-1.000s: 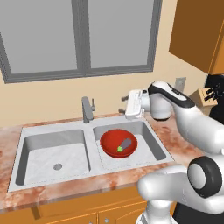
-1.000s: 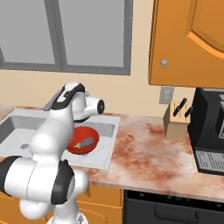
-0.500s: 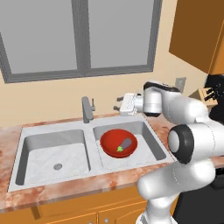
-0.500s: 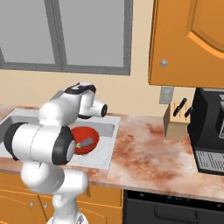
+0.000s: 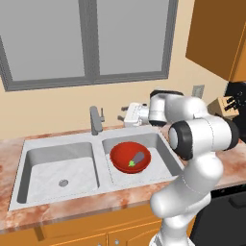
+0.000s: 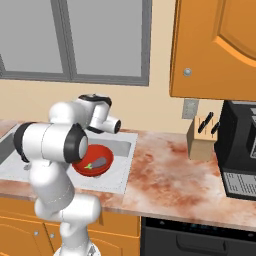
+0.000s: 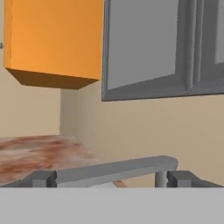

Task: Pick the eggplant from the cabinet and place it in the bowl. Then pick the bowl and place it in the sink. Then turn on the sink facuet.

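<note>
No readable text, labels, brands, numbers or signs anywhere.

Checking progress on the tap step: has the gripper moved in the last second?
Yes. In the left base view the gripper has swung left from above the sink's right edge toward the faucet, fingers open.

One bowl [image 5: 130,156] and one eggplant [image 5: 138,159] are counted. Two basins are seen in the sink [image 5: 62,168]. One sink facuet [image 5: 96,120] and one knife block [image 6: 203,137] are counted.

Two base cameras behind the arm, sharing the sink [image 5: 57,163], hand camera close along the faucet [image 7: 118,168]
</note>
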Controlling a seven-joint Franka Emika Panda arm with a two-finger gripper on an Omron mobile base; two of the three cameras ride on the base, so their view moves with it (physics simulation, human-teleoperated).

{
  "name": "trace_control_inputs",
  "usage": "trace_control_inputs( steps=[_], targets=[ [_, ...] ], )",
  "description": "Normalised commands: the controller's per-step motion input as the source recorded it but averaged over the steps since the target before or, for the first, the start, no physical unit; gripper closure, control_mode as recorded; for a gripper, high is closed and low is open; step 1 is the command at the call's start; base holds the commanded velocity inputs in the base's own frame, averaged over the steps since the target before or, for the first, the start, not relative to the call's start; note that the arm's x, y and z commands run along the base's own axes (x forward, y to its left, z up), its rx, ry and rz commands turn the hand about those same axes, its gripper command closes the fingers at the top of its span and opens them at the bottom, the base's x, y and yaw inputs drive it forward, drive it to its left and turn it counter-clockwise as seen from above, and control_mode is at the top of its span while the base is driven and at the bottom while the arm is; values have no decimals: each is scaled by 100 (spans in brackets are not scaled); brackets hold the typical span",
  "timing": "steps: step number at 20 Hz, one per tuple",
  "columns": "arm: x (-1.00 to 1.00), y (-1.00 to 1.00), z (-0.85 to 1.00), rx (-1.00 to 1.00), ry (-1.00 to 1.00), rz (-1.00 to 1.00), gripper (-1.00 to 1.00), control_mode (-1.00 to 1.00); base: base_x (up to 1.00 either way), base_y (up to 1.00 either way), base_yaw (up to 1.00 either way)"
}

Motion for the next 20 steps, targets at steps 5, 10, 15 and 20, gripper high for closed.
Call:
trace_control_inputs(
  steps=[5, 10, 15, 20],
  targets=[
    [15, 3, -2, 6, 1, 0, -100, -100, 0, 0, 0],
    [8, 25, -9, 0, 0, -3, -100, -100, 0, 0, 0],
    [15, 23, -16, 0, 0, -5, -100, -100, 0, 0, 0],
    [32, 20, -14, 0, 0, -10, -100, -100, 0, 0, 0]
  ],
)
